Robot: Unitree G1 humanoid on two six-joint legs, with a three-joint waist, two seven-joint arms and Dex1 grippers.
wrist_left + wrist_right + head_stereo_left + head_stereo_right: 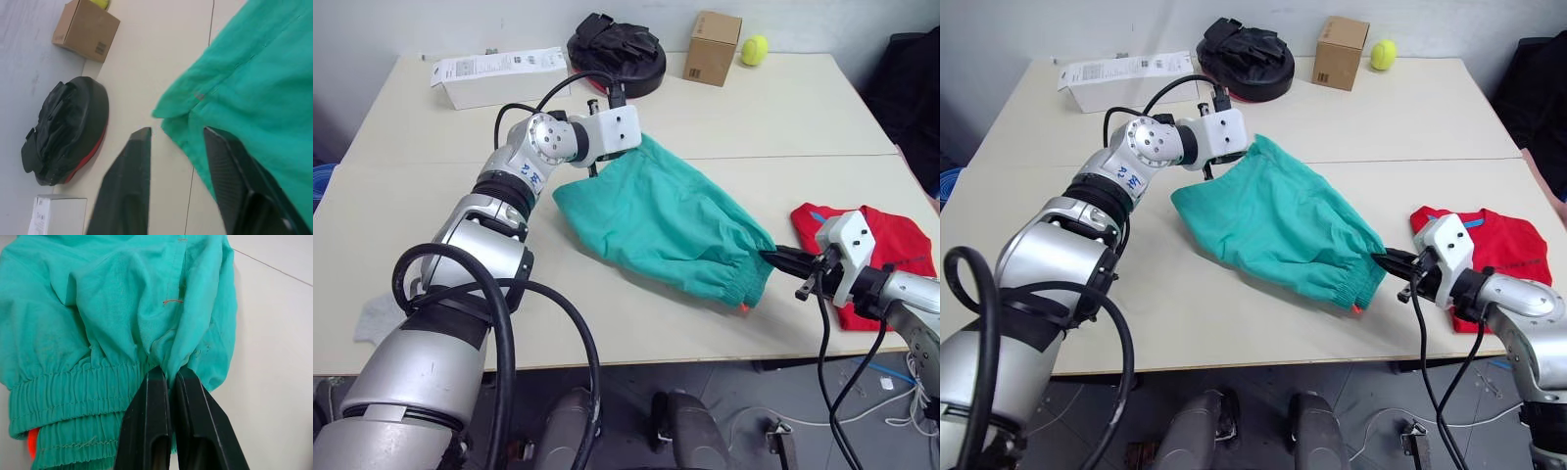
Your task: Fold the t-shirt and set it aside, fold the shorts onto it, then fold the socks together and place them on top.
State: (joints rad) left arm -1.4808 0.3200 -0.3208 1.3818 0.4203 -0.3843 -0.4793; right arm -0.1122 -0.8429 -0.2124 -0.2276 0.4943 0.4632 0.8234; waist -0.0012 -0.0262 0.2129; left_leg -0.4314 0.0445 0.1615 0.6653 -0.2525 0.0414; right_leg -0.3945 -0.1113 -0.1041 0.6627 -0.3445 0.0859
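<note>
The teal-green shorts (666, 220) lie spread across the middle of the table, with the gathered waistband (73, 391) toward the right. My right gripper (771, 258) is shut on the waistband edge, fabric pinched between its fingers (146, 411). My left gripper (178, 134) stands open at the far left hem corner of the shorts, with that corner just past its fingertips. The red t-shirt (891, 250) lies folded at the table's right edge, behind my right wrist. A small pale grey piece, seemingly the socks (374, 318), lies at the near left edge, partly hidden by my left arm.
Along the back of the table (803, 108) are a long white box (499, 73), a round black-and-red pad (617, 49) with black gear on it, a cardboard box (712, 47) and a yellow-green ball (754, 49). A dark chair (911, 88) stands beyond the right edge.
</note>
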